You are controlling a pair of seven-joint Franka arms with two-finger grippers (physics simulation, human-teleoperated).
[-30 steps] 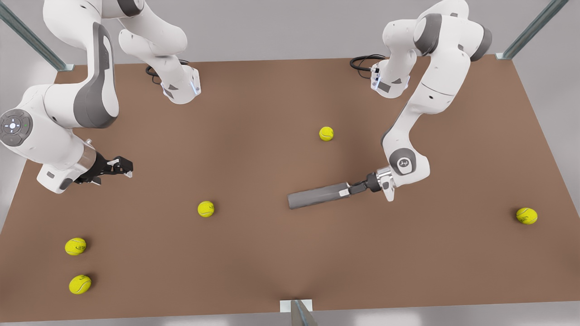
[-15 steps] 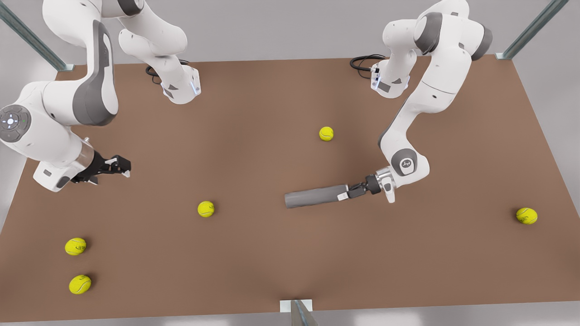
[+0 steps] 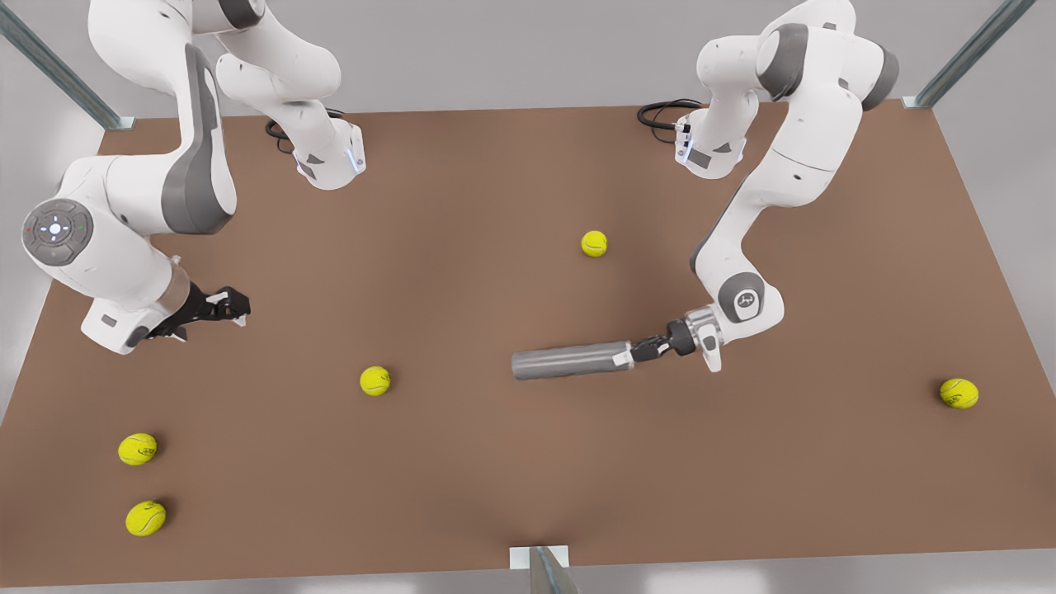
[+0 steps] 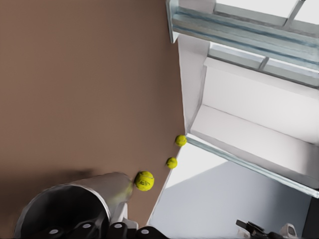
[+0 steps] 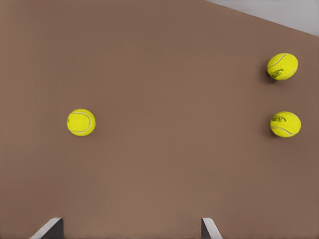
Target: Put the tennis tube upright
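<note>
Where the tennis tube [image 3: 569,363] lies: on its side near the middle of the brown table [image 3: 462,190], long axis running across the front view, far from upright; whether it rests on the surface or hangs just above it I cannot tell
Tube's held end: the end toward the front view's right, with the lighter rim; in the left wrist view the tube [image 4: 75,204] shows its hollow dark mouth right at the camera
Left gripper [image 3: 635,353]: at the front view's right, reaching nearly level, its fingers clamped on that rim end of the tube
Right gripper [image 3: 235,307]: at the front view's left, high above the table, well apart from the tube and holding nothing; in the right wrist view its fingertips [image 5: 209,227] stand spread with bare table between them
Right arm: edges toward the middle of the table
Ball behind the tube [image 3: 594,243]: toward the far edge, well apart from the tube
Ball left of the tube [image 3: 374,380]: between the tube and the right gripper, touching neither
Pair of balls [image 3: 137,449]: near the front-left corner, one just behind the other [image 3: 145,518], not touching
Ball at the right edge [image 3: 959,393]: alone, well beyond the left arm
</note>
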